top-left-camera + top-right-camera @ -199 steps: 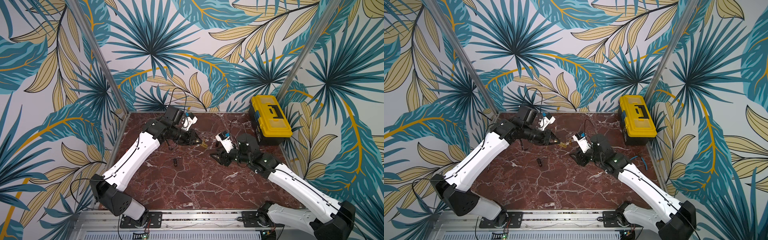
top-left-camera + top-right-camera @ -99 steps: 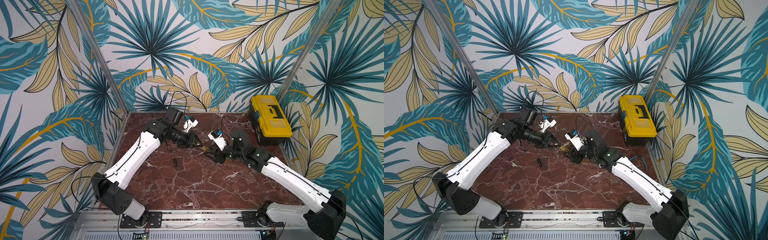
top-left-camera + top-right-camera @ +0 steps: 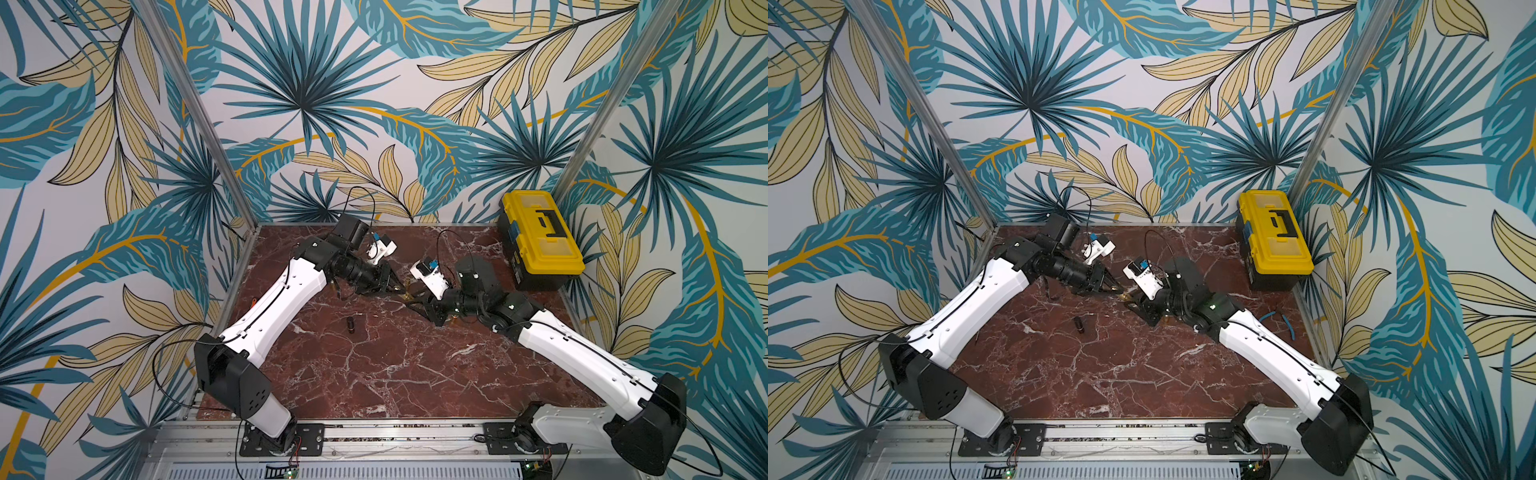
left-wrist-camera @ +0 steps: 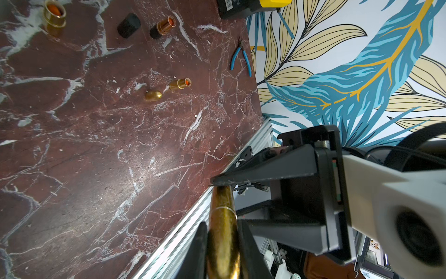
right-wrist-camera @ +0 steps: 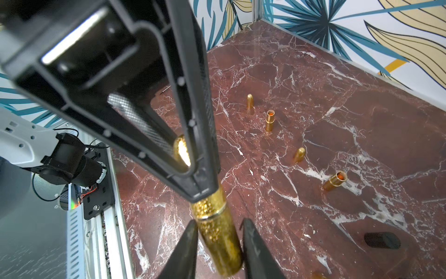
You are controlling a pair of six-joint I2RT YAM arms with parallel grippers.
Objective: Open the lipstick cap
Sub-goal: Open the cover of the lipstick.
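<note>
Looks like a robotics lab cell, not a home. Closed on three sides by panels printed with palm leaves (image 3: 299, 83), held between bare aluminium posts (image 3: 198, 116). Floored with a red marble-pattern tabletop (image 3: 374, 374). At the front, an aluminium rail (image 3: 395, 428) carrying two white robot arms (image 3: 274, 307) with loose cables. In the far corner, a yellow toolbox (image 3: 540, 237); by the side wall, blue-handled pliers (image 4: 241, 59).

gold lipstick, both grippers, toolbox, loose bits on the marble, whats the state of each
gold lipstick, cap on, held aloft
left gripper, shut on the gold lipstick
right gripper, fingers either side of the gold lipstick, grip unclear
yellow toolbox, lid shut
black cap, off, standing upright
black-based lipstick, uncapped, standing upright
gold cap, off, standing upright
</note>
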